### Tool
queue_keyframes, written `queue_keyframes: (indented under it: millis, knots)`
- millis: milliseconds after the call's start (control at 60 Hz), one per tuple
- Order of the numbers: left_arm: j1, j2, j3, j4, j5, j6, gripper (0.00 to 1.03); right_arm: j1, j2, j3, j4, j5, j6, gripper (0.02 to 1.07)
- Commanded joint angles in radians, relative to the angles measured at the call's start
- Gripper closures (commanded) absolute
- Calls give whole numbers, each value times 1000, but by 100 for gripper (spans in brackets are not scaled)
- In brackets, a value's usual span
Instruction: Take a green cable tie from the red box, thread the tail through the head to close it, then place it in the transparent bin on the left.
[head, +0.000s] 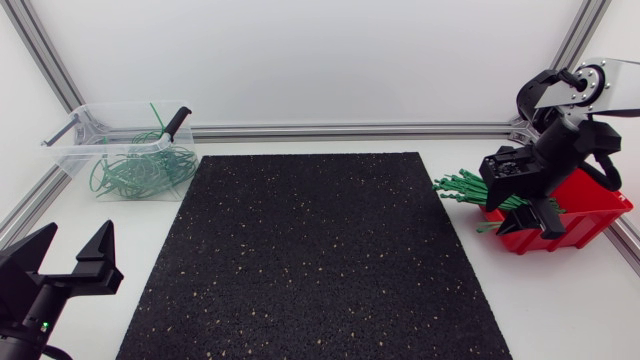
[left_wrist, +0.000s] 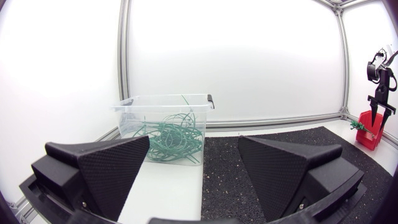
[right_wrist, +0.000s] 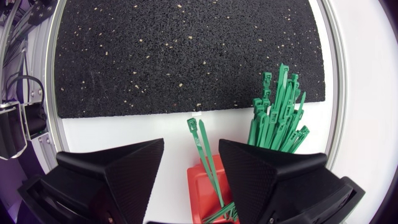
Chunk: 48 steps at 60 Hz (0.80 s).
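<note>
Surface: a flat rectangular mat of black rubber crumb with pale flecks lies on a smooth white table.
Container, left: the transparent bin is thin clear plastic with rounded corners. It stands at the table's far left corner, just beyond the mat, with a black clip on one end and a grey clip on the other.
Contents, left: looped ties, green and thin, lie tangled on the bin's floor; one arcs up above the rim.
Container, right: the red box is glossy plastic, open at the front, at the table's right edge beside the mat.
Contents, right: straight green cable ties with square heads fan out of the box's mouth onto the table.
Stray piece: a single tie lies apart from the bundle, head on the table and tail over the red box, between the right gripper's fingers. No contact shows.
Fingers: broad matte black wedges with finely textured faces.
Pose, right: the right gripper hangs over the red box, pointing down, fingers spread wide and holding nothing.
Pose, left: the left gripper is held well above the table at the near left corner, facing the transparent bin, fingers wide apart and empty.
</note>
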Motion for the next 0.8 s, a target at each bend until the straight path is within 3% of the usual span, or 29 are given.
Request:
queue_keyframes:
  millis: [0,167,783]
  knots:
    - [-4,-10,-39,-17,-2,-15,4,9,21,-31,24,7,-27,56]
    - [-4,-10,-39,-17,-2,-13,4,9,42,-33,41,10,-27,70]
    - [-4,-10,-39,-17,-2,-15,4,14,74,-70,100,44,-24,79]
